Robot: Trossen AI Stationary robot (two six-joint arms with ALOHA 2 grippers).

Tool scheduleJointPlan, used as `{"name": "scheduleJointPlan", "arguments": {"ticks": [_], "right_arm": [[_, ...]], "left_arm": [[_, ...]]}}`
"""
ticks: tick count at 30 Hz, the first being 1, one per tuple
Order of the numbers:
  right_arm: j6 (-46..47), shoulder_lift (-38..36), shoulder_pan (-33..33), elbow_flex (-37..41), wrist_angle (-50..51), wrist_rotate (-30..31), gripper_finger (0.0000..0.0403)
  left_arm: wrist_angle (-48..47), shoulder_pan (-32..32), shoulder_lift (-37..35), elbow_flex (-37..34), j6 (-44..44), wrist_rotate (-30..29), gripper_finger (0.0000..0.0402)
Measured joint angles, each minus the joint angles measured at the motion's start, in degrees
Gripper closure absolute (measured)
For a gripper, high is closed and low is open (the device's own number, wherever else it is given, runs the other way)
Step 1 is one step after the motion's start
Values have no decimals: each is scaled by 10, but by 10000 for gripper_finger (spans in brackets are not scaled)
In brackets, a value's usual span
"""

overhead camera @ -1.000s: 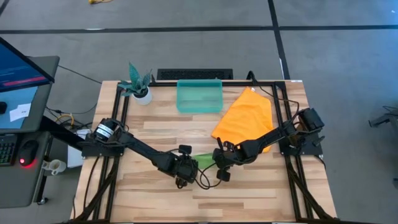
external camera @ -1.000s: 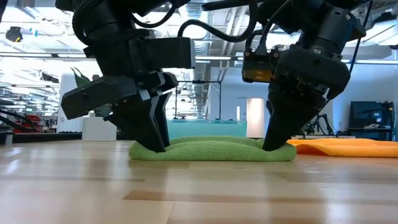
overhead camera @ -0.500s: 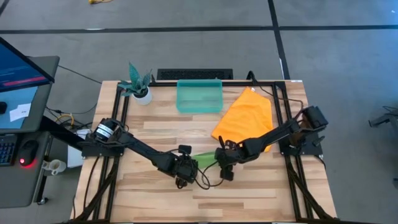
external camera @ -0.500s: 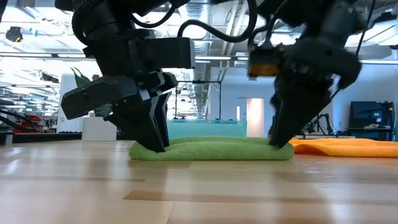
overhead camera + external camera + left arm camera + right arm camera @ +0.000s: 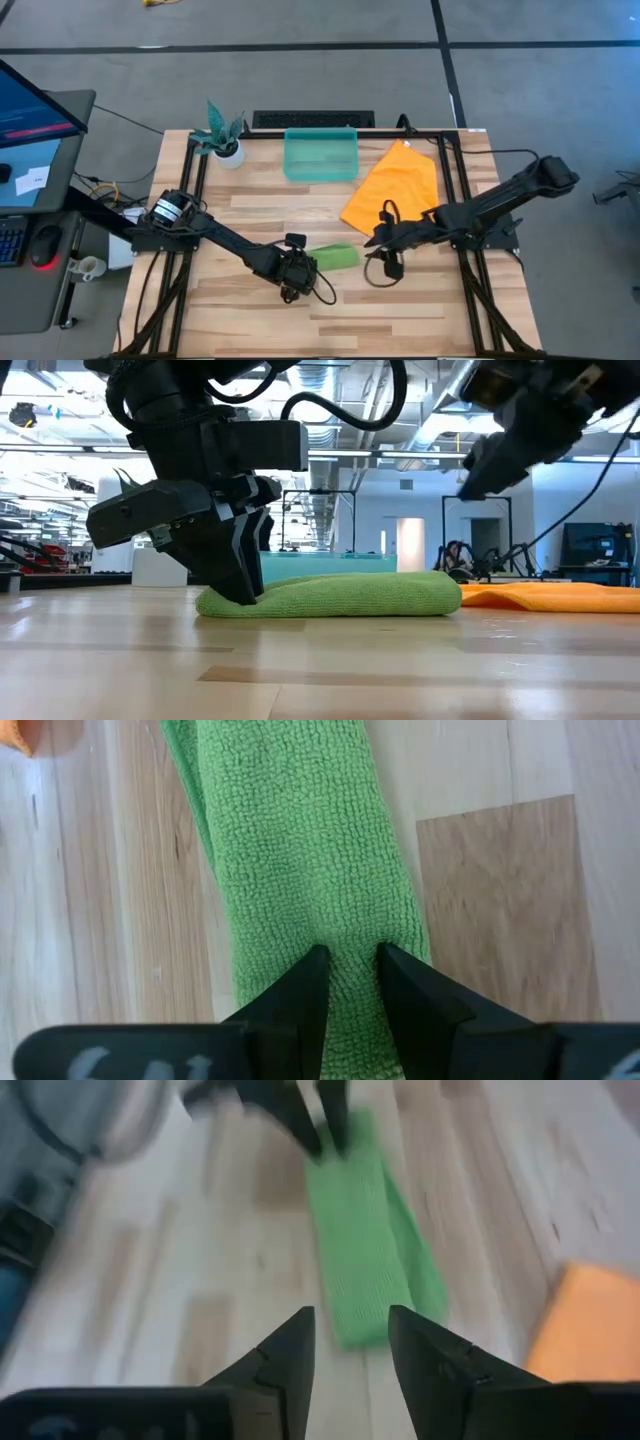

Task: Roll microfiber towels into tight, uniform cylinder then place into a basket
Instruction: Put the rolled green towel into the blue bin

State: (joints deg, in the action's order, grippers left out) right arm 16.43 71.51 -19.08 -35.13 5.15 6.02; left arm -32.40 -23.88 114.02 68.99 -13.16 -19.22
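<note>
The lime green towel (image 5: pixel 337 257) lies as a flattish roll on the table near its front middle; it also shows in the low view (image 5: pixel 340 595). My left gripper (image 5: pixel 297 274) is shut on the roll's left end. My right gripper (image 5: pixel 389 263) is open and empty, raised above the table to the right of the roll (image 5: pixel 370 1250). The orange towel (image 5: pixel 395 190) lies spread flat at the back right. The teal basket (image 5: pixel 321 154) stands at the far edge, with nothing showing inside it. My left gripper pinches the green roll's left end (image 5: pixel 350 948) between its two fingers (image 5: pixel 305 985), which dig into the cloth's top; how many layers, I cannot tell. The fingers come from above, slanting down (image 5: pixel 243 585). The roll lies on the table along its whole length.
A white pot with a teal plant (image 5: pixel 224 140) stands at the back left corner. Bare wood (image 5: pixel 240 215) lies between the basket and the roll. A dark frame (image 5: pixel 452 180) runs along the table's right side. A monitor and desk (image 5: pixel 35 130) stand left of the table.
My right gripper has let go of the roll's right end, risen clear and gone toward the table's right edge. The green roll stays on the table, its right end now free and rounded. My left gripper keeps its hold.
</note>
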Motion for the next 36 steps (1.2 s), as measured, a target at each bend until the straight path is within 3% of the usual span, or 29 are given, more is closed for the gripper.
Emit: {"name": "scheduleJointPlan", "arguments": {"ticks": [4,9,15,20,27,36], "right_arm": [[0,-23,8,51,-116,0,247],[-17,-3,29,54,-176,0,236],[-30,15,72,37,-152,-5,187],[-49,35,95,22,-151,-83,146],[-105,118,100,10,-182,-105,140],[-109,222,100,-41,-189,-112,140]], "left_arm": [[0,0,0,0,-1,0,313],[-8,0,2,11,-1,1,313],[-15,1,2,26,-1,1,313],[-19,1,2,27,-3,1,313],[-18,1,2,27,-42,1,313],[-18,1,2,27,-46,5,313]]}}
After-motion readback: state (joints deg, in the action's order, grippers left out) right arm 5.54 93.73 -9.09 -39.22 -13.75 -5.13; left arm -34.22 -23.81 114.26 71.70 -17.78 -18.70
